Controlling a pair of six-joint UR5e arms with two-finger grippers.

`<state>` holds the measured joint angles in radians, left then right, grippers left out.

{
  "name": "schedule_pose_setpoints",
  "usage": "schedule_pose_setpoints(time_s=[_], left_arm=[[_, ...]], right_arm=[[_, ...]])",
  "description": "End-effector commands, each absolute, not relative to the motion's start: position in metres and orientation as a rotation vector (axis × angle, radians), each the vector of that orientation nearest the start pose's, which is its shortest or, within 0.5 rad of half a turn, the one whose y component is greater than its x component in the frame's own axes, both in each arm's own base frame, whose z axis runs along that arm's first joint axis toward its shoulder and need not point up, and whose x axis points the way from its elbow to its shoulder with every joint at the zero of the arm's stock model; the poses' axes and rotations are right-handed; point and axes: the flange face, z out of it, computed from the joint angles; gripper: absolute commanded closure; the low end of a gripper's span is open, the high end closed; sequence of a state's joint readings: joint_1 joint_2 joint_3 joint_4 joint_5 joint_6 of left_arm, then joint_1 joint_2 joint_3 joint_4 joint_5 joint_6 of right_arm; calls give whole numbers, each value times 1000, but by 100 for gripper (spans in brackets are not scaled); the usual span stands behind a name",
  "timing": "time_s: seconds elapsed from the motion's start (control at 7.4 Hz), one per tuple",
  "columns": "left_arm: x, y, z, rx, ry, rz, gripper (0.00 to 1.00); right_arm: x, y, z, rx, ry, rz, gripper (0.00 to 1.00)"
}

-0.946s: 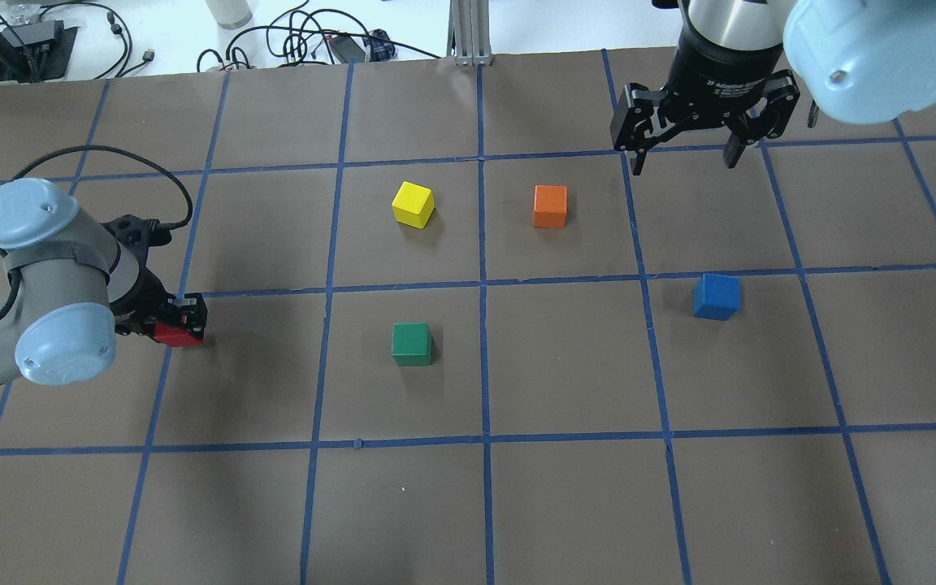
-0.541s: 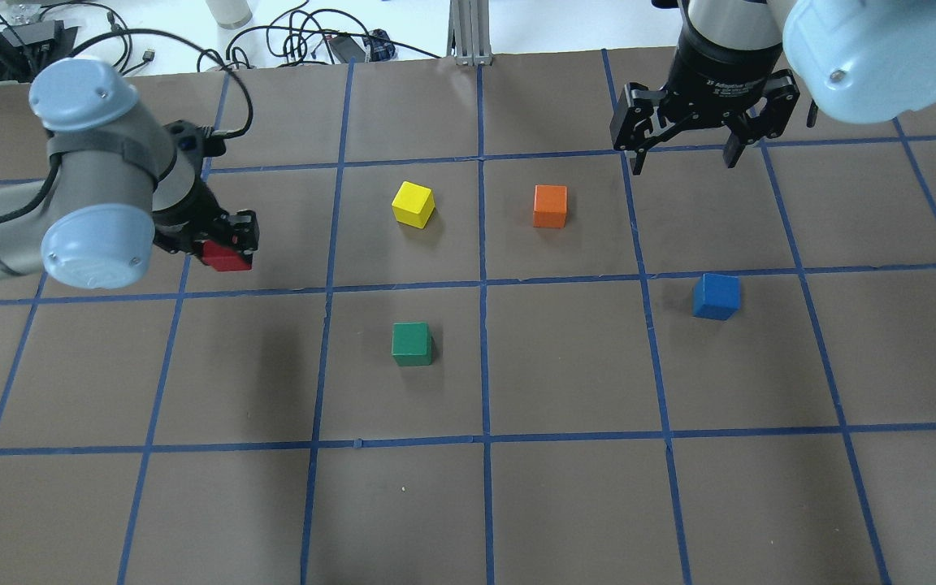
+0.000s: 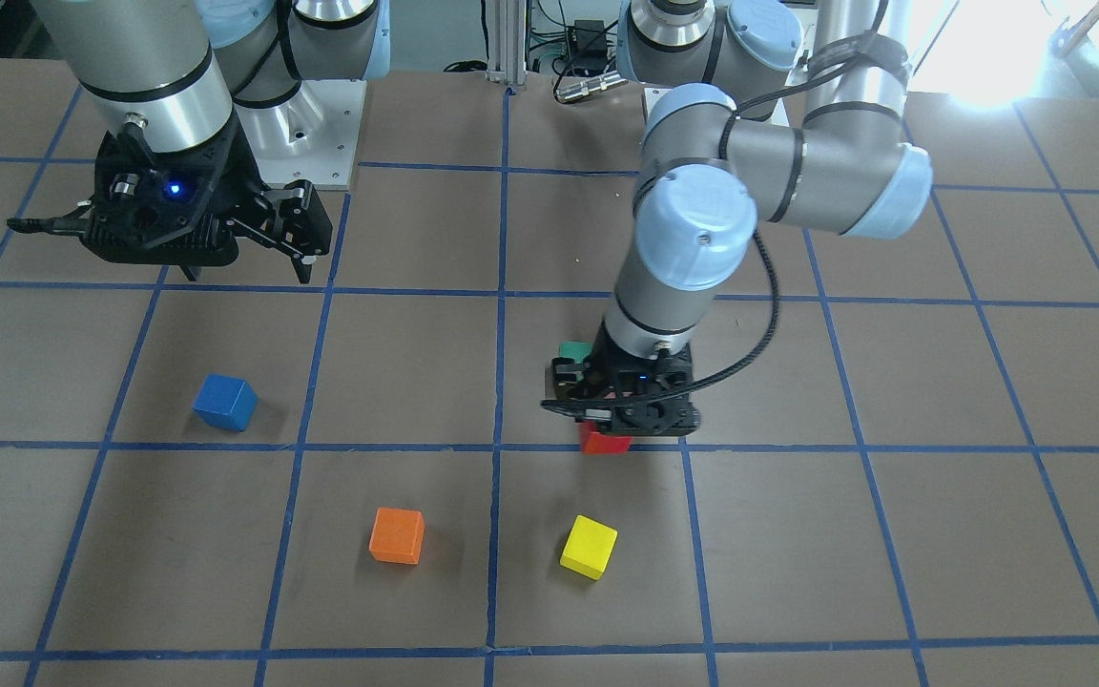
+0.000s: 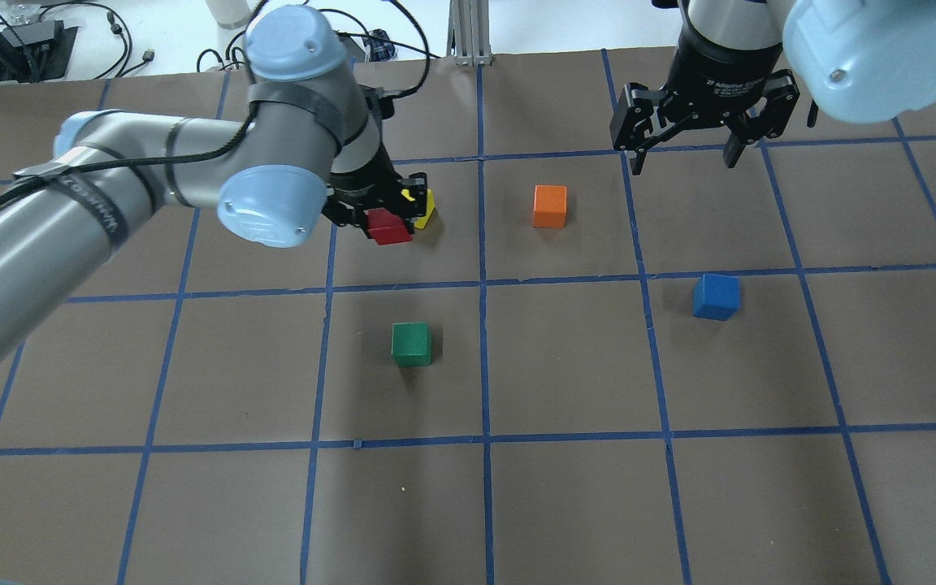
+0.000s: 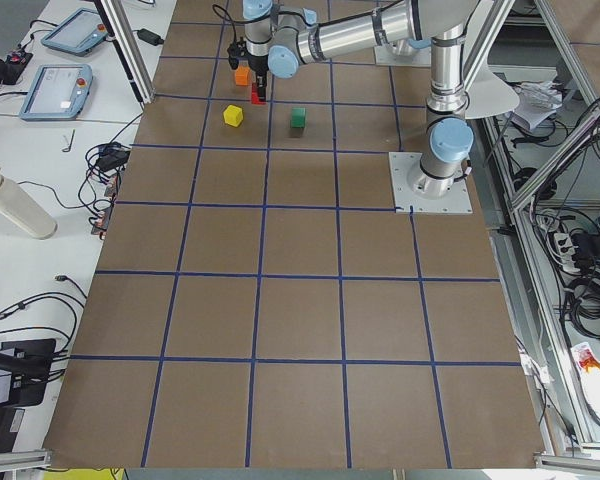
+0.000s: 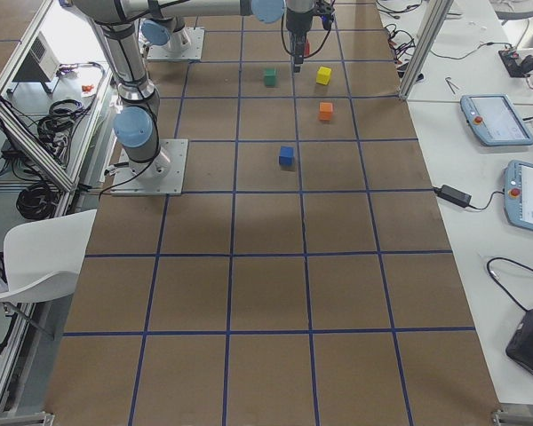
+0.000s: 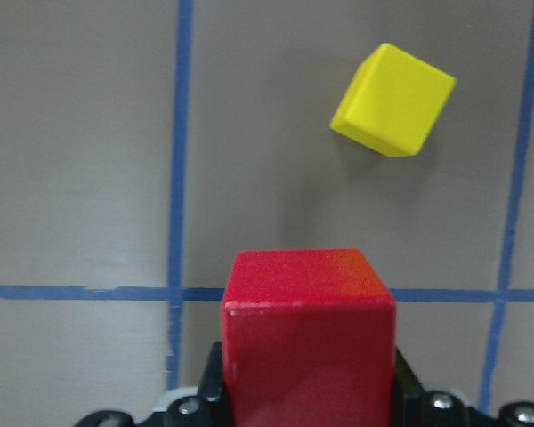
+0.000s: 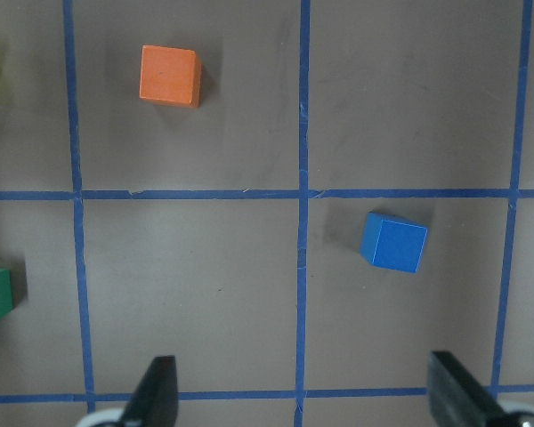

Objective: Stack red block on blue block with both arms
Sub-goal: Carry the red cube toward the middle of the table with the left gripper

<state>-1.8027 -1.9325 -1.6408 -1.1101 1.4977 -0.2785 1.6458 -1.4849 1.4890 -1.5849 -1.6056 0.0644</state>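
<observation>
My left gripper is shut on the red block and holds it above the table, next to the yellow cube. The red block also shows in the front view and fills the bottom of the left wrist view. The blue block lies on the table at the right; it also shows in the front view and the right wrist view. My right gripper is open and empty, high above the table beyond the blue block.
An orange cube lies between the yellow cube and the right gripper. A green cube lies in the middle of the brown mat with its blue tape grid. Cables and equipment lie beyond the far edge.
My left arm has swung right and away from the robot with the red block, from the left edge to beside the yellow cube. The right arm has not moved.
</observation>
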Motion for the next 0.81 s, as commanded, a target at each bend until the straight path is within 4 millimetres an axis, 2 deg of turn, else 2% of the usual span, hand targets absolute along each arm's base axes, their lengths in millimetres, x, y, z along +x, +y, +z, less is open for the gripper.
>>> schedule_pose_setpoints(time_s=[0.0, 0.27, 0.41, 0.54, 0.68], left_arm=[[-353, -542, 252, -12, 3215, 92, 94], [-382, -531, 216, 20, 3224, 176, 88], [-387, -529, 208, 22, 3223, 185, 86], [-406, -519, 211, 10, 3233, 151, 83], [-414, -515, 207, 1, 3230, 152, 78]], right_arm=[[169, -518, 486, -17, 3180, -21, 0], [168, -518, 489, -14, 3178, -41, 0], [168, -518, 489, -14, 3178, -41, 0], [169, -518, 490, -16, 3178, -43, 0], [169, -518, 490, -16, 3178, -43, 0]])
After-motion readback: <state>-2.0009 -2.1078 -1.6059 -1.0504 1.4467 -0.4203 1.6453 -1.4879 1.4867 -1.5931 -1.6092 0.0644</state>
